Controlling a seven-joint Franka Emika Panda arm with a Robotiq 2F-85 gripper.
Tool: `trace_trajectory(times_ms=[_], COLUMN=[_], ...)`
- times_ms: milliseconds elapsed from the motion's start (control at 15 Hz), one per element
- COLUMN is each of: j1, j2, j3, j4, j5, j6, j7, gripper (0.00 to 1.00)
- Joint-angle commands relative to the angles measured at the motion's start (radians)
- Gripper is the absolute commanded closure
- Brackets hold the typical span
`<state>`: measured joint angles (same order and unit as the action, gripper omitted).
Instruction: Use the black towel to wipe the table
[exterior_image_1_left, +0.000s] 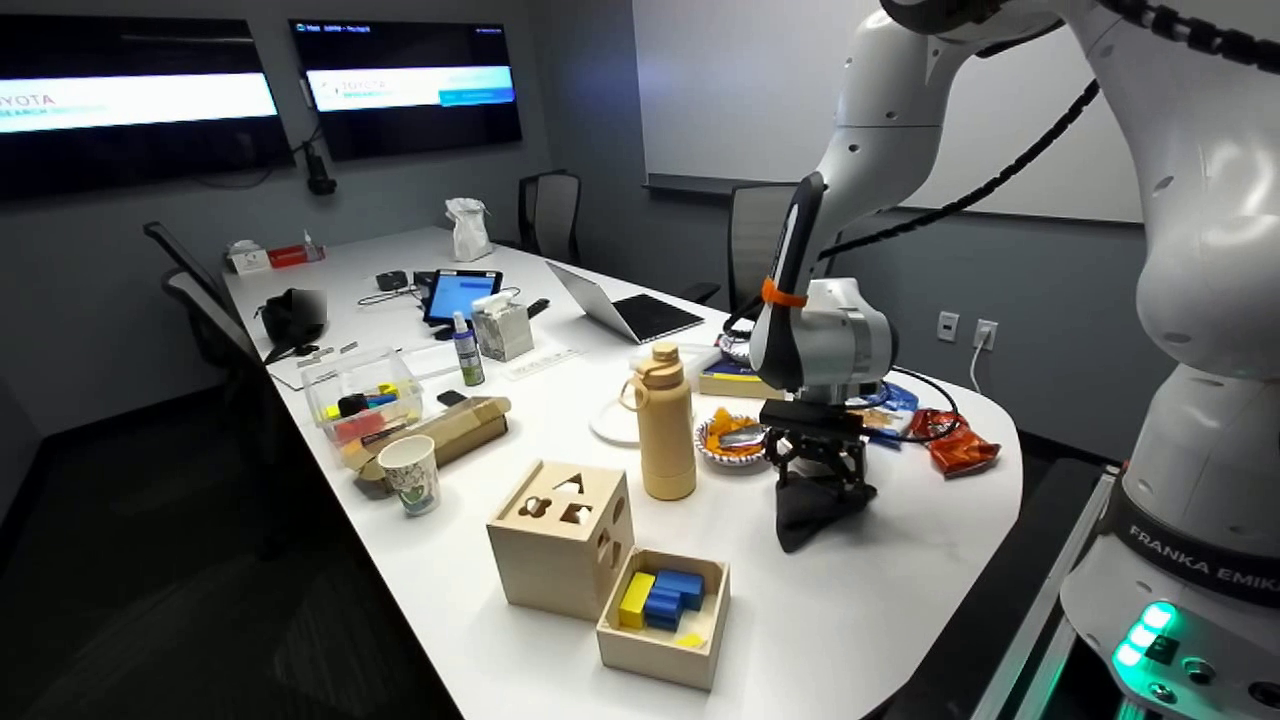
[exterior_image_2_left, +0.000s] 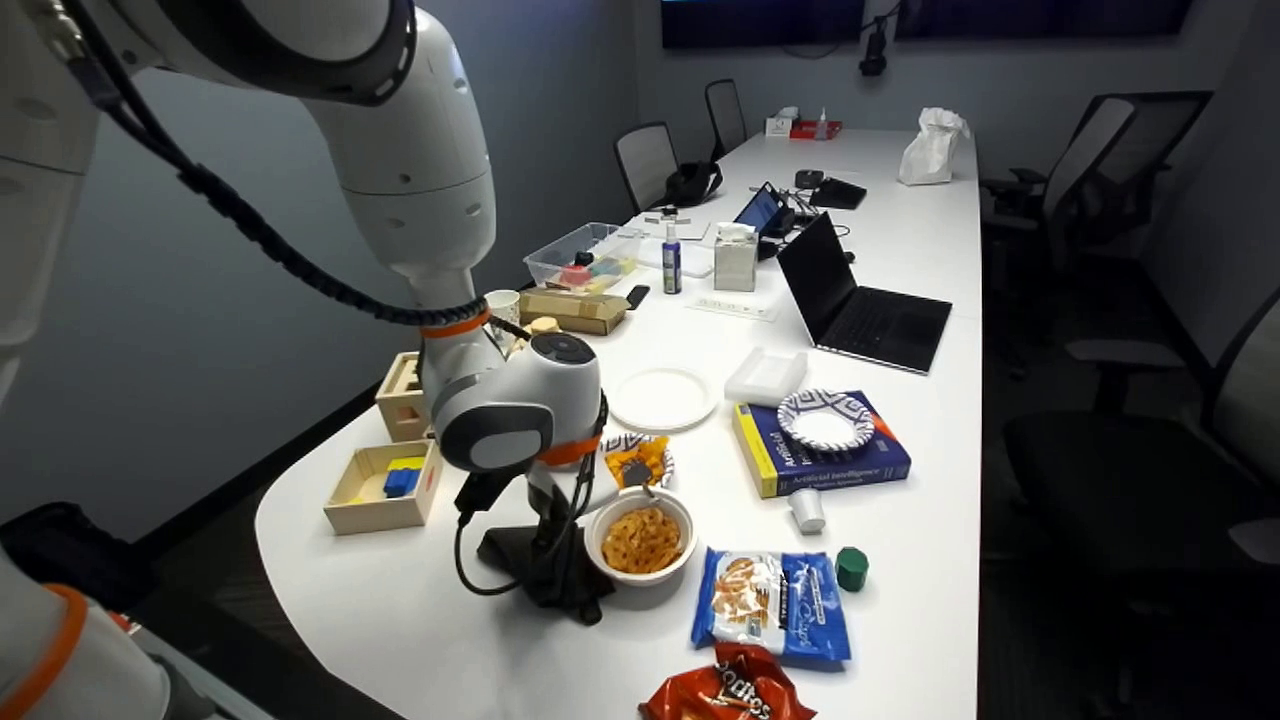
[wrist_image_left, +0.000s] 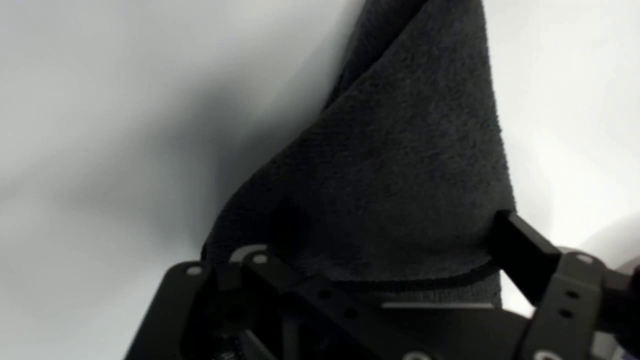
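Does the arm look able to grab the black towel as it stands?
Probably yes: the tool looks open at the black towel, with cloth between its spread fingers in the wrist view and nothing seen blocking. In an exterior view, the white bowl sits right beside the towel, perhaps touching.

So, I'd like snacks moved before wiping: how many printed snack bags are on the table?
2: in an exterior view, the blue crisps bag, lower right of the white bowl, and, just below that bag, the red Doritos bag. Others may be hidden.

Walls (exterior_image_2_left: 560, 130) dim | tabletop (exterior_image_1_left: 850, 620) bright | wrist view: soft shadow (wrist_image_left: 200, 130) (edges blurred)
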<state>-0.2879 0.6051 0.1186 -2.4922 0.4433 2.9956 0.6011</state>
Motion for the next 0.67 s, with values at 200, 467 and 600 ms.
trace_trajectory(times_ms=[200,467,600], j1=[-0.009,0.026,0.052], j2=[0.063,0.046,0.042], j3=[0.018,0.023,0.024], j4=[0.088,0.099,0.105], j5=[0.075,0.070,0.059], j6=[-0.058,-0.090,-0.104], j7=[-0.120,-0.165,-0.185], gripper=[0.50,0.81,0.94])
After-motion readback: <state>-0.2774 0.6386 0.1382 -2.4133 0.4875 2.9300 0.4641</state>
